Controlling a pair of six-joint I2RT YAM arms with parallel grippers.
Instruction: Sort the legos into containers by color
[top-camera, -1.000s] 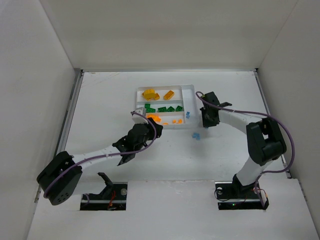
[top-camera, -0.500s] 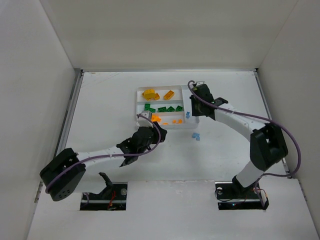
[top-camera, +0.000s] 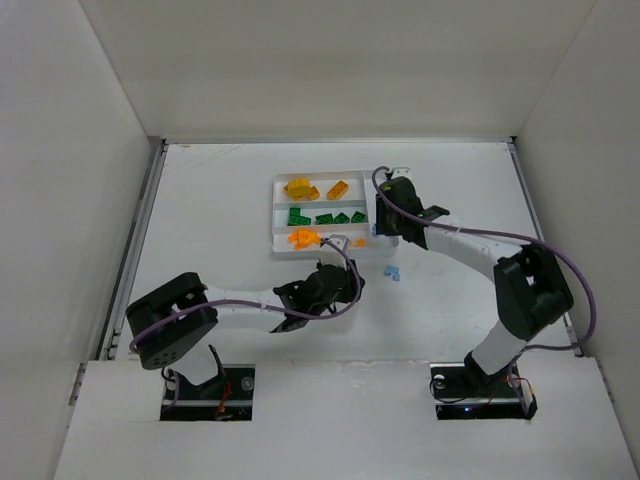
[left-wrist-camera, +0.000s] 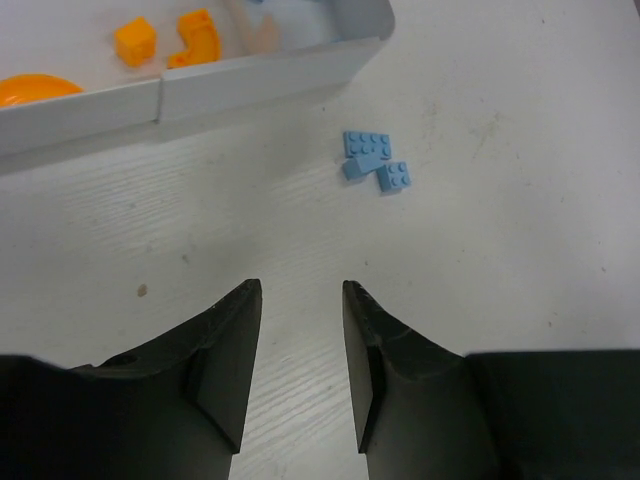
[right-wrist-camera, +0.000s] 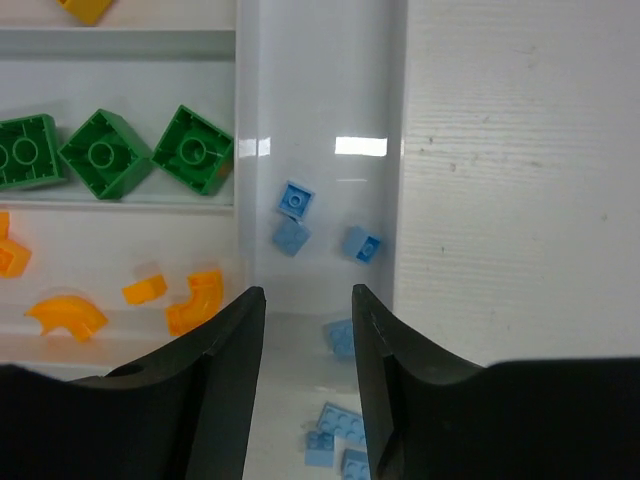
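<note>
right wrist: blue bricks (right-wrist-camera: 296, 199) in slot (right-wrist-camera: 320, 100)

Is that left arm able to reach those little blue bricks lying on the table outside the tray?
Probably yes: the blue bricks lie on bare table just ahead of the left arm's open jaws, with nothing between them.

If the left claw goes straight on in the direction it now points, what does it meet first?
Likely the bare table just ahead of the left claw, as it seems tilted downward. Kept level, it would reach the tray's near wall; the pale blue bricks lie slightly right of that line.
</note>
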